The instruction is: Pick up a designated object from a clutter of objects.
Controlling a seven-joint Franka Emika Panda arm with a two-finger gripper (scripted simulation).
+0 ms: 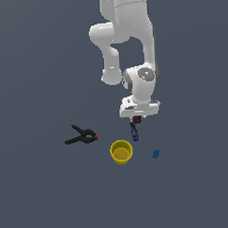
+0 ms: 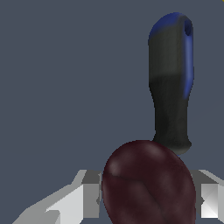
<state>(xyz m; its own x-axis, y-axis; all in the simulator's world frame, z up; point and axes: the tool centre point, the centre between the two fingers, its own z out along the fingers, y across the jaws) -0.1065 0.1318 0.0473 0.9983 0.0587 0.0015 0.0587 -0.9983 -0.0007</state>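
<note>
The dark red ball (image 2: pixel 148 183) is a small maroon roundish thing that sits between my gripper's (image 2: pixel 148 199) two light fingers (image 2: pixel 89 194), which press against its sides. In the exterior view the gripper (image 1: pixel 137 119) is low, close to the floor, with the ball (image 1: pixel 137 119) just showing under the white hand. The slim black-and-blue tool (image 1: pixel 134 132) lies right beside the ball, and its handle (image 2: pixel 171 83) fills much of the wrist view. The yellow cup (image 1: pixel 121 151), the tiny blue block (image 1: pixel 155 154) and the black spring clamp with an orange tip (image 1: pixel 82 136) lie apart from the gripper.
The floor is a plain dark grey surface (image 1: pixel 44 194). The white arm (image 1: pixel 131 40) rises above the gripper. The clamp lies towards the exterior view's left, the blue block towards its right, and the cup stands upright between them.
</note>
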